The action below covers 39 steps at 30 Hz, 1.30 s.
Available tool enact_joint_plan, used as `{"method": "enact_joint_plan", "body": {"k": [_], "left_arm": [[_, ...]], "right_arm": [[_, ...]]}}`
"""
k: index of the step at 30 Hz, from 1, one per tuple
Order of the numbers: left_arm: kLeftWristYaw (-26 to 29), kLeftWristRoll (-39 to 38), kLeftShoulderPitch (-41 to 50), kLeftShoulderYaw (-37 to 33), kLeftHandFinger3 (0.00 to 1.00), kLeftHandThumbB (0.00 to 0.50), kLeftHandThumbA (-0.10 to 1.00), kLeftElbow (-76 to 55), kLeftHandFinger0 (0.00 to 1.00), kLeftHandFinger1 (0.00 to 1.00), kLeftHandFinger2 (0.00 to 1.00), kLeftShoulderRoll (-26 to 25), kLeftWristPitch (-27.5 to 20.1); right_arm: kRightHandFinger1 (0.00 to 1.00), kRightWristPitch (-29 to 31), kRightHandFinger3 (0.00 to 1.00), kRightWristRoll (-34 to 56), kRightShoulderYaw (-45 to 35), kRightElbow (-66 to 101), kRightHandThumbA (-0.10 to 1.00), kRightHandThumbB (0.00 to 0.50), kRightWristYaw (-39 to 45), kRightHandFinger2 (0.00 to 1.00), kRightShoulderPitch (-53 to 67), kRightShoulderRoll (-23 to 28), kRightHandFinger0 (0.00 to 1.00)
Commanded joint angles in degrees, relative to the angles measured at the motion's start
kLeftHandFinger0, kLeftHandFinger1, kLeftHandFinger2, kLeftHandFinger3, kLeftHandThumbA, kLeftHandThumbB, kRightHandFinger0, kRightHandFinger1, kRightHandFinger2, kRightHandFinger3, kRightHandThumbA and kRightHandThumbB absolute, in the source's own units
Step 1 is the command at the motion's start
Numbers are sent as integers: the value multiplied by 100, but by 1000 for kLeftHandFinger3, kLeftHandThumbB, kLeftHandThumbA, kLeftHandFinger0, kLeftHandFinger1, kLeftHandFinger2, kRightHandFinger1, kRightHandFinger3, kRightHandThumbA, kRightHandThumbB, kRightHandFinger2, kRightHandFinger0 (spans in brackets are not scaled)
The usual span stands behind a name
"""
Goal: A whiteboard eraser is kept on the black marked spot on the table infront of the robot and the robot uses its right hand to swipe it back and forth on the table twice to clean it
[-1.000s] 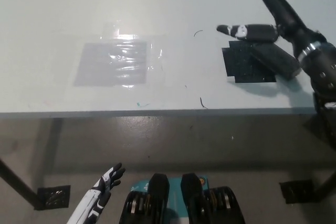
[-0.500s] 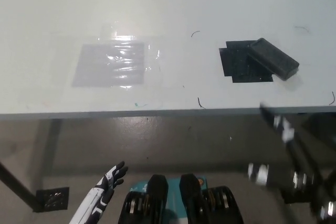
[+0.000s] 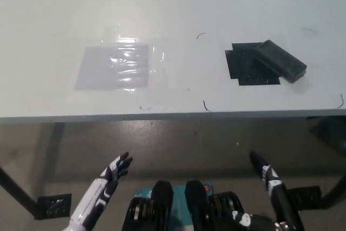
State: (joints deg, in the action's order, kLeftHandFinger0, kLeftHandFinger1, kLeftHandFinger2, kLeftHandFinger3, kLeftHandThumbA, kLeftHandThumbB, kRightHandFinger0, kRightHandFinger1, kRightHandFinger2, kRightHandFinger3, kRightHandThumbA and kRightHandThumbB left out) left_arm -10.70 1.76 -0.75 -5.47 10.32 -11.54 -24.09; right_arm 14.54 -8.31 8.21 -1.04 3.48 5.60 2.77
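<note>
The dark whiteboard eraser [image 3: 280, 60] lies slantwise on the white table, its left end overlapping the right part of the black marked spot [image 3: 247, 68]. Nothing touches it. My black right hand [image 3: 267, 176] hangs below the table's front edge at the lower right, fingers straight and apart, holding nothing. At the lower left my white left hand [image 3: 112, 175] rests below the table too, fingers spread and empty.
A shiny clear plastic patch [image 3: 116, 66] is stuck to the table [image 3: 178, 4] left of centre. A few thin dark squiggles mark the tabletop near its front edge [image 3: 162, 115]. Black floor plates [image 3: 53, 204] sit under the table.
My right arm left the eraser, swung off the tabletop and dropped below the front edge. The eraser stays on the marked spot. The left hand barely moved.
</note>
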Motion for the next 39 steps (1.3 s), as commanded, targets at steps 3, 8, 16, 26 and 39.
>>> {"method": "enact_joint_plan", "body": {"k": [3,8,16,26,39], "left_arm": [[-31,-179,-832,167,1000,329,1000,59,1000,1000,1000,-109,-249],[-47,-129,-1116,172,1000,348,1000,102,1000,1000,1000,-117,-215],[-25,-137,-1327,193,1000,327,1000,256,1000,1000,1000,-86,-225],[-21,-24,-1288,162,1000,300,1000,264,1000,1000,1000,-104,-205],[-48,-51,-1100,151,1000,294,1000,157,1000,1000,1000,-73,75]], "right_arm": [[1000,705,1000,703,-366,-311,1000,223,-67,1000,-752,-111,1000],[1000,614,1000,675,-407,-291,1000,167,36,1000,-968,-52,1000],[1000,504,1000,881,-349,-337,1000,135,282,1000,-1220,40,1000],[1000,659,1000,859,-321,-446,1000,109,307,1000,-1188,44,1000],[1000,772,1000,714,-207,-498,1000,98,335,1000,-1094,80,1000]]}}
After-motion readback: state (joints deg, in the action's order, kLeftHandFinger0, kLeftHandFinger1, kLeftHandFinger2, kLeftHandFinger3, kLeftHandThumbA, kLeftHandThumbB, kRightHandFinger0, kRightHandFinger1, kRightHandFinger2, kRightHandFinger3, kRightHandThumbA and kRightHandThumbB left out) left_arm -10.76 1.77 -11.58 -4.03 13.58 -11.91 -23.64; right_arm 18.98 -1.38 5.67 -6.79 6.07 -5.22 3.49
